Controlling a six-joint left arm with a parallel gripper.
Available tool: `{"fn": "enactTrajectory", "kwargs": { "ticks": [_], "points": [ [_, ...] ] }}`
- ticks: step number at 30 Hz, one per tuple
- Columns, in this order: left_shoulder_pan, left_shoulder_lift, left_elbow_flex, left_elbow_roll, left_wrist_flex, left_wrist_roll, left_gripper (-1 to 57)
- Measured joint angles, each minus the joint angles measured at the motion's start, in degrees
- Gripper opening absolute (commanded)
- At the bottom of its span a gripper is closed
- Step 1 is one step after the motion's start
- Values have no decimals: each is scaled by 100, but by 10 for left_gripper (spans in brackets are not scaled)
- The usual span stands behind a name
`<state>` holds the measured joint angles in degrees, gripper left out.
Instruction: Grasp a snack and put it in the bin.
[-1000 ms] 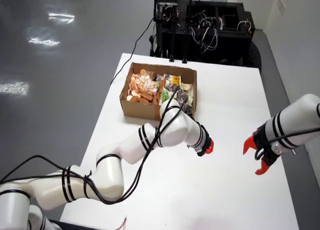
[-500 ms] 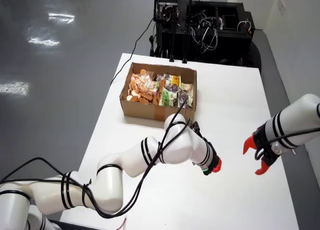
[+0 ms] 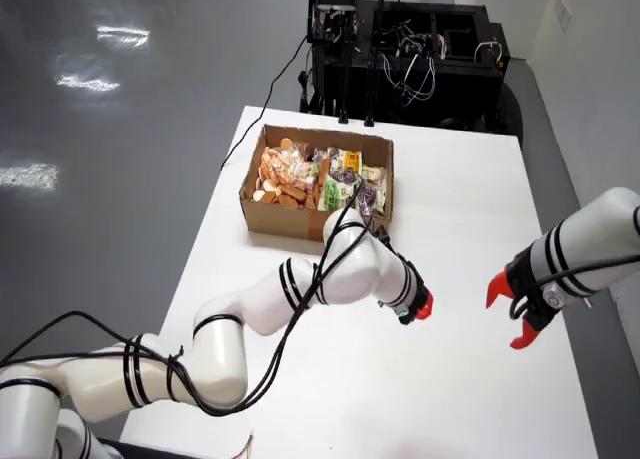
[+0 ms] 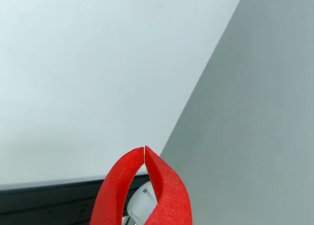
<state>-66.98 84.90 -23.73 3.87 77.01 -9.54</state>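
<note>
Snacks (image 3: 318, 179) heaped in the cardboard box (image 3: 262, 212) on the table (image 3: 470, 229), none taken. End effector (image 3: 418, 307) clenched on nothing, drawn back toward the box from half a second ago. Reads as repositioning, no grasp begun.

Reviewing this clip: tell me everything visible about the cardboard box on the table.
The cardboard box is a shallow, open-topped brown tray with plain walls, sitting flat on the white table toward its far side in the overhead view. It is full of snacks: orange-brown packets fill its left half, and green, yellow and dark wrappers fill the right. The white arm's elbow overlaps its near right corner in the picture; whether they touch cannot be told. The gripper is outside the box.
</note>
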Motion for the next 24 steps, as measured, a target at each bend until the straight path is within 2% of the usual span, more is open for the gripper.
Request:
{"fn": "enactTrajectory", "kwargs": {
  "ticks": [12,24],
  "points": [
    [391,0,-14,13,-3,71,-3],
    [255,2,-18,17,-2,81,-3]
  ]
}}
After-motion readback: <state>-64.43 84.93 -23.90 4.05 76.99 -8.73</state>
